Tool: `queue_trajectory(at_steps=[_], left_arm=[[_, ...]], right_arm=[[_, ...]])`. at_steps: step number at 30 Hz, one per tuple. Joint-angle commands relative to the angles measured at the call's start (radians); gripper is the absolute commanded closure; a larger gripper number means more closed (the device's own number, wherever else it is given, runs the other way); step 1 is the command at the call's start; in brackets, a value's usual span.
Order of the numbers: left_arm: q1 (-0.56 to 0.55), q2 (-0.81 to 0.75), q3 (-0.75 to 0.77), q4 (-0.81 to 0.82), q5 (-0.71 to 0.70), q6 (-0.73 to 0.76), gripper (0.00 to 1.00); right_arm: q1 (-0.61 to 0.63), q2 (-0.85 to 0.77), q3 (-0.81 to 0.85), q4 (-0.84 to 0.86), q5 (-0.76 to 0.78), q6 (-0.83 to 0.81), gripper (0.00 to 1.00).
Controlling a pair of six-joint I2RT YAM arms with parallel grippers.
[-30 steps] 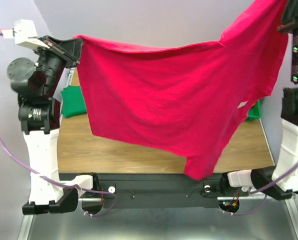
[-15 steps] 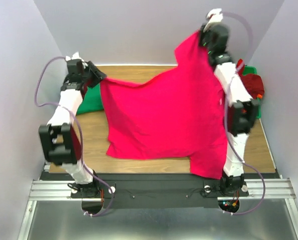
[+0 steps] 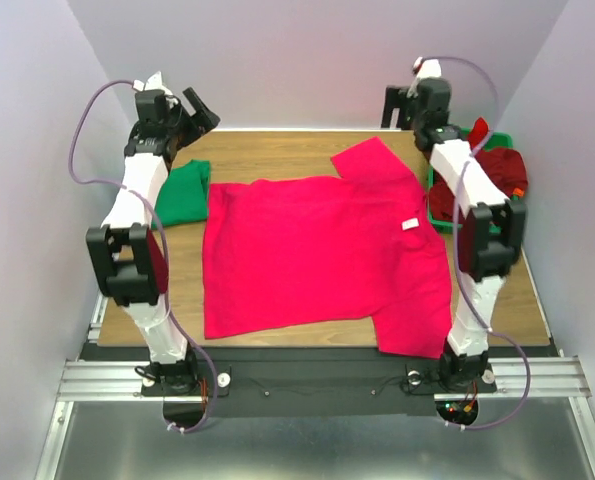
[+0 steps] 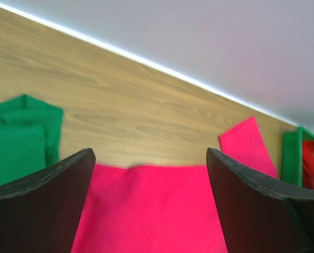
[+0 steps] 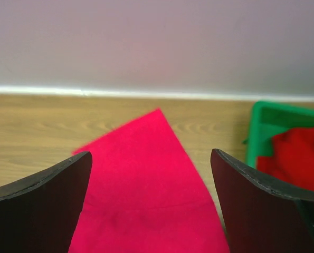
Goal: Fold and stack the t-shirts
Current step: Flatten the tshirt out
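Along near edge of table (image 3: 277,150): one side of bright pink-red t-shirt (image 3: 317,250), plus one short sleeve reaching near right corner, just in front of right arm base

Across middle of table: same t-shirt spread flat and open, mostly smooth, small white tag (image 3: 411,224) on cloth toward right side, other sleeve pointing at far edge

At left edge, beside pink-red t-shirt and about touching its edge: folded green t-shirt (image 3: 182,192), partly under left arm from top camera

At right edge: green plastic tray (image 3: 434,200) with bunched dark red t-shirt (image 3: 504,170) inside, right arm crossing over it; cannot tell how many garments in tray

Above far left corner: left gripper (image 4: 149,153), jaws spread wide, nothing between them, clear of cloth, looking down on bare wood, far side edge of pink-red t-shirt and corner of green t-shirt

Above far edge toward right corner: right gripper (image 5: 151,154), jaws likewise wide apart and holding nothing, far sleeve below and tray off to its right
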Motion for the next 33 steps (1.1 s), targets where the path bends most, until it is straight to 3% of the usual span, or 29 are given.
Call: queue_trajectory(at_steps=[1,8,12,20,33], left_arm=[[-0.035,-0.166,-0.166,0.014,0.046,0.038,0.01],[-0.100,-0.300,-0.475,0.019,0.087,0.068,0.01],[-0.113,-0.312,-0.545,0.016,0.091,0.107,0.01],[-0.121,-0.268,-0.561,0.003,0.094,0.159,0.01],[-0.140,-0.054,-0.474,0.005,0.081,0.159,0.01]], right_arm=[[0.056,-0.255,-0.110,0.081,-0.023,0.006,0.00],[0.175,-0.419,-0.402,0.049,0.038,0.102,0.00],[0.218,-0.467,-0.515,0.046,0.072,0.185,0.00],[0.228,-0.461,-0.651,0.046,0.135,0.262,0.00],[0.228,-0.272,-0.617,0.038,0.192,0.305,0.00]])
